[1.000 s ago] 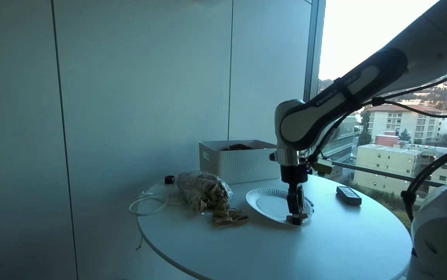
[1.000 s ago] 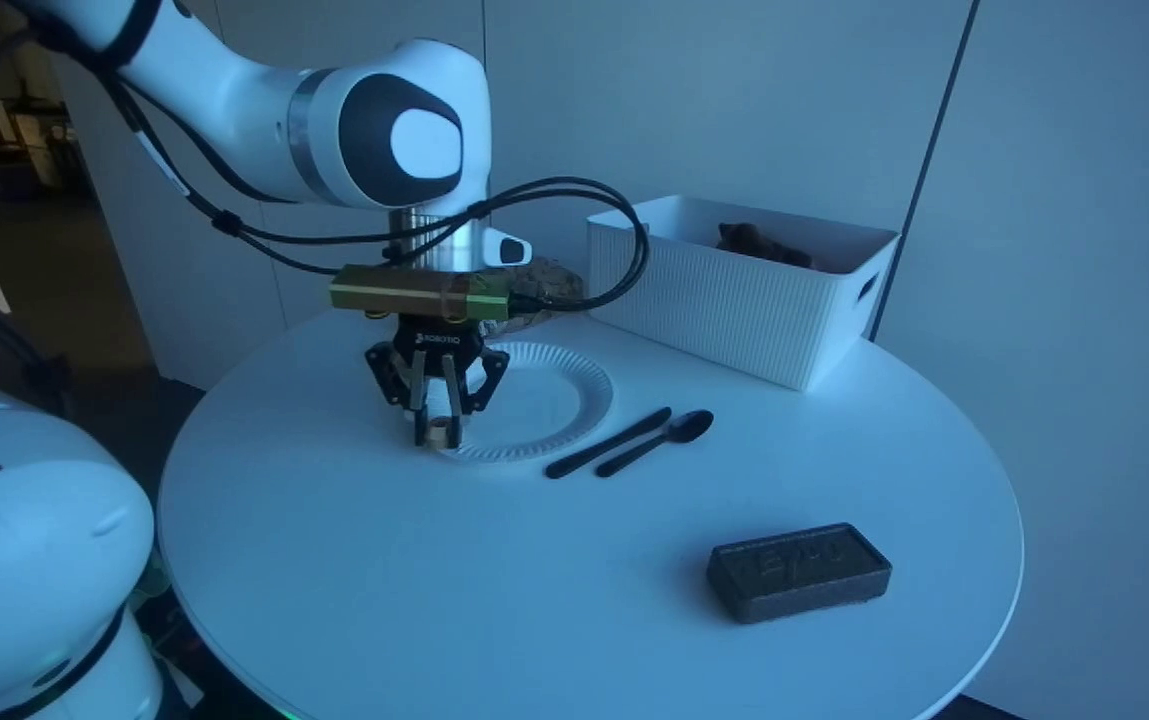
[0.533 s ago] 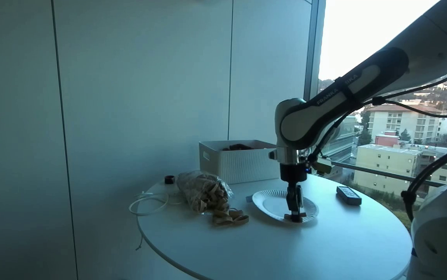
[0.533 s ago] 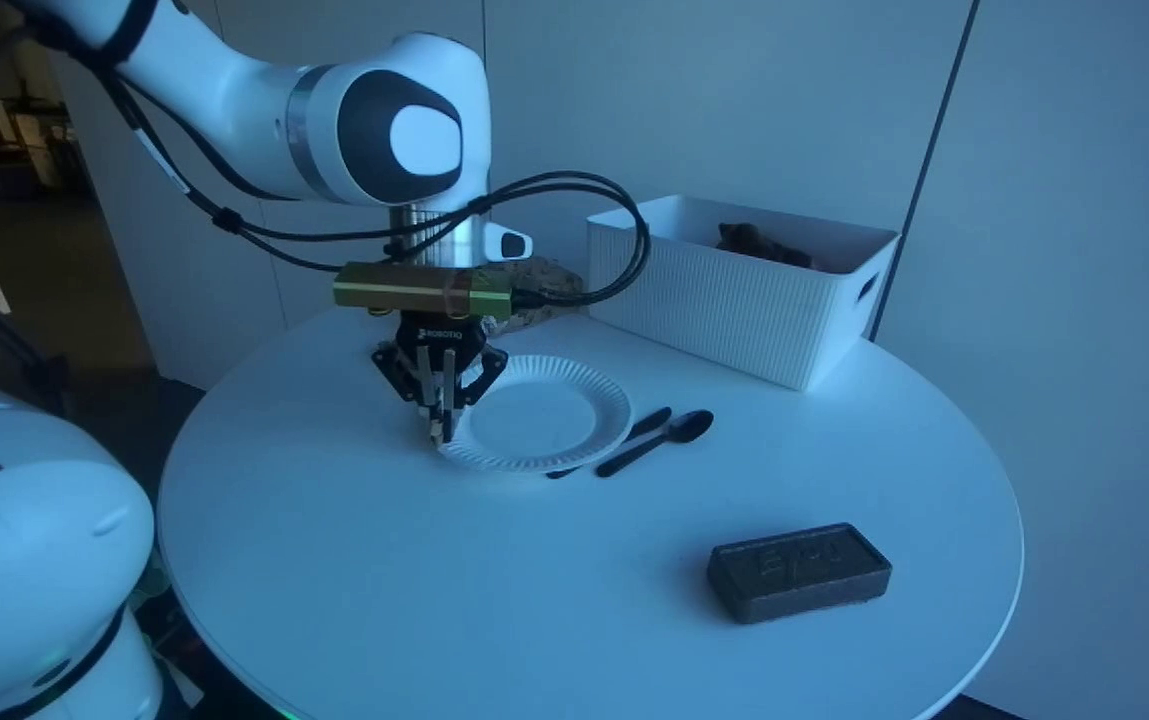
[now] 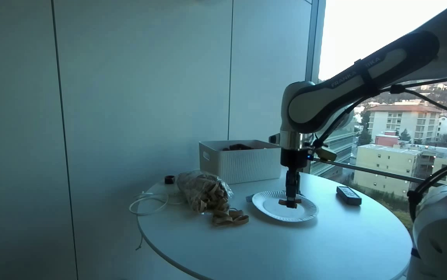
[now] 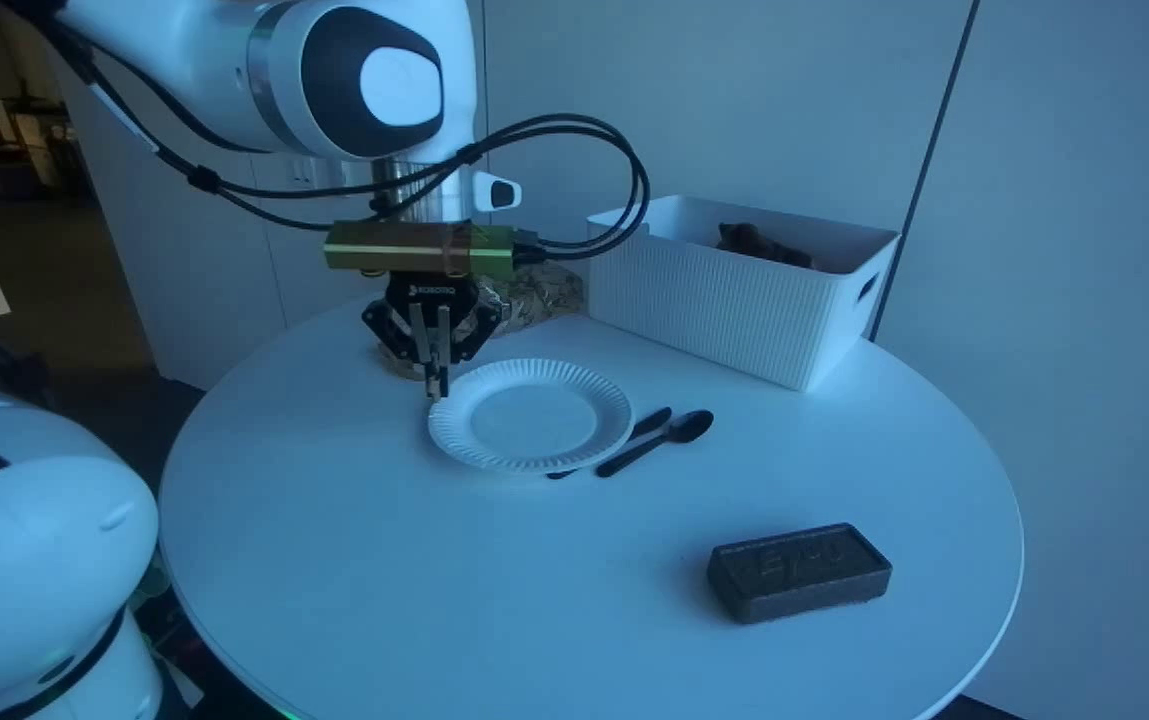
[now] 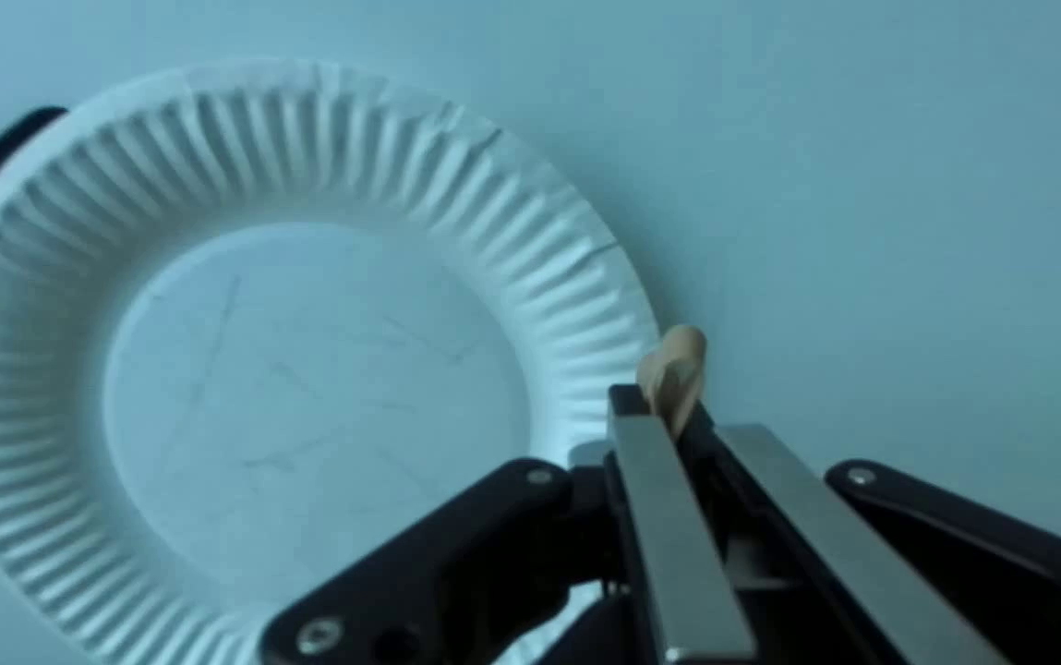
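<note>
My gripper [image 7: 669, 416] is shut on a tan looped band [image 7: 681, 356], whose end sticks out past the fingertips in the wrist view. In an exterior view the band [image 5: 283, 202] pokes out on both sides of the gripper [image 5: 291, 204], which points straight down and is raised off the table. The white paper plate [image 6: 474, 450] lies close by; the gripper [image 6: 437, 388] hangs near its rim. Within the wrist view, the plate [image 7: 382, 157] fills the left side and the fingertips stand by its edge. The middle of the band is hidden between the fingers.
Beside the plate lie a black spoon [image 6: 691, 427] and a black knife [image 6: 652, 422], partly covered. A dark block [image 6: 799, 575] sits farther off. Behind stand a white basket [image 5: 246, 167] and a clear bag [image 5: 204, 190] of tan bands, with loose bands [image 5: 229, 217] and a white cord [image 5: 149, 213].
The jaws have closed on the tan band, and the gripper has lifted. The plate has slid toward the cutlery, covering part of the knife.
</note>
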Action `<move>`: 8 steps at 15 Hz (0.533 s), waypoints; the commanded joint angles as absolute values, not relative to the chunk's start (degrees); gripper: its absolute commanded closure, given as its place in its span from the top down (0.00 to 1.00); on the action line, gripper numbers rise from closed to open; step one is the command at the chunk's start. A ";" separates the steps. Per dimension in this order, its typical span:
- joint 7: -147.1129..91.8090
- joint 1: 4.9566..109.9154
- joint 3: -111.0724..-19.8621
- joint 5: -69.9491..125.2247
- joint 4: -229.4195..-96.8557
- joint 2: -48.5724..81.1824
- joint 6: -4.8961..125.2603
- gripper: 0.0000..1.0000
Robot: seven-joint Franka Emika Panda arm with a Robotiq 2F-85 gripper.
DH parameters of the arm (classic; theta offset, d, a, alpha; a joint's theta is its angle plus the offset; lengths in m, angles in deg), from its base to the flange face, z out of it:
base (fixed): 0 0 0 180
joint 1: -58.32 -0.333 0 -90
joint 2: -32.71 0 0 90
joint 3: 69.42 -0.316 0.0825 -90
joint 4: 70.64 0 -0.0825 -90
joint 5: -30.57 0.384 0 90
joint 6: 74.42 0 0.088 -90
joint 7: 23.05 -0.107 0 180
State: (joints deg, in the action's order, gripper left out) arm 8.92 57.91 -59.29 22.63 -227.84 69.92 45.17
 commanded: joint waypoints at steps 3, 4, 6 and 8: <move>19.49 49.94 -57.09 32.70 -227.77 75.13 40.60 0.13; 19.94 48.98 -57.83 33.98 -227.77 75.55 41.19 0.14; 18.99 46.75 -59.96 36.27 -227.73 75.26 43.92 0.12; 17.02 44.91 -62.79 37.27 -227.68 73.49 48.55 0.12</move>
State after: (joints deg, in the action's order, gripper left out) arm 18.29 47.23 -59.54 34.91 -227.80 74.28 43.17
